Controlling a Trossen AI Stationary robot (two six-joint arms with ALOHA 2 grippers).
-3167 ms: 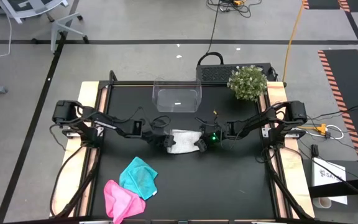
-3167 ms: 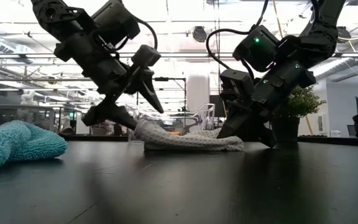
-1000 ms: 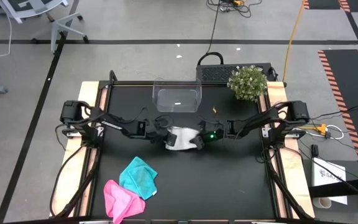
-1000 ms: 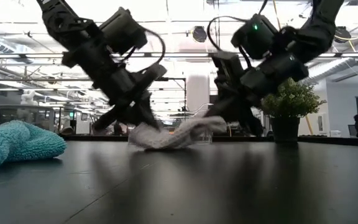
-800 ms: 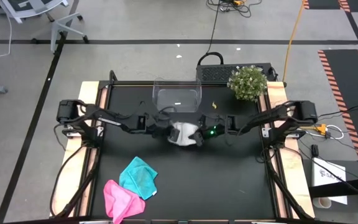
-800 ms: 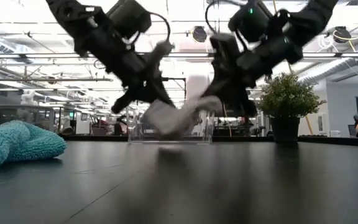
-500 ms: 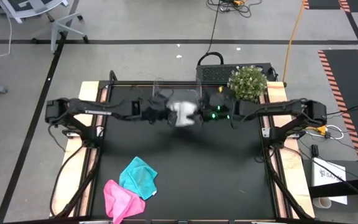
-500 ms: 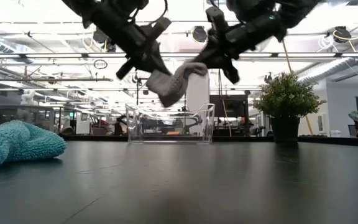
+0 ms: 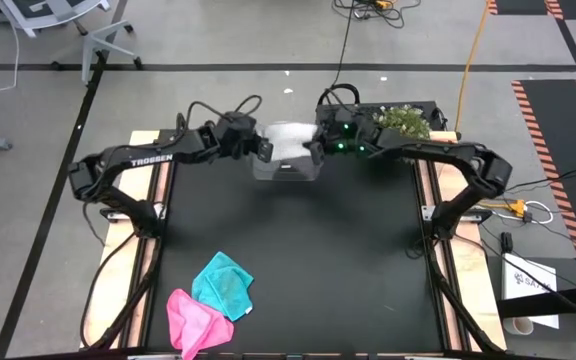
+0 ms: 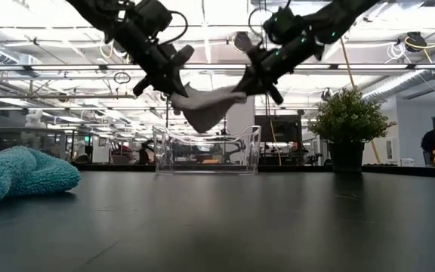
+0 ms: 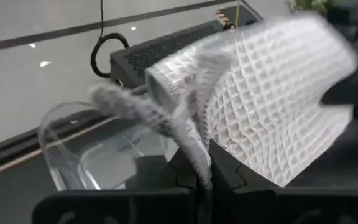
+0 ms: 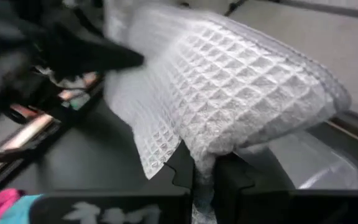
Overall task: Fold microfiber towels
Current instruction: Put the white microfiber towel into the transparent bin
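The pale grey-white waffle towel hangs folded in the air over the clear plastic tub at the table's far edge. My left gripper is shut on its left end and my right gripper on its right end. In the low view the towel sags between them above the tub. The teal towel and the pink towel lie bunched on the table near the front left, touched by no gripper. My left gripper pinches the folded towel's left end between its two fingers, several layers thick. It slants down at the towel from the table's left. The towel is lifted clear and droops toward its middle. My right gripper pinches the folded towel's right end between its two fingers, at a thick rolled edge. It slants down from the table's right. The towel is clear of the table and the tub, and its middle hangs lowest.
A potted green plant stands at the far right corner, just behind my right arm. A black box with cables sits behind the tub. The black mat between the tub and the bunched towels is bare.
Both grippers, now both shut, have risen and gone toward the table's far edge together, tipping up toward level. The pale towel has been lifted off the table's middle and now hangs over the tub, sagging between them.
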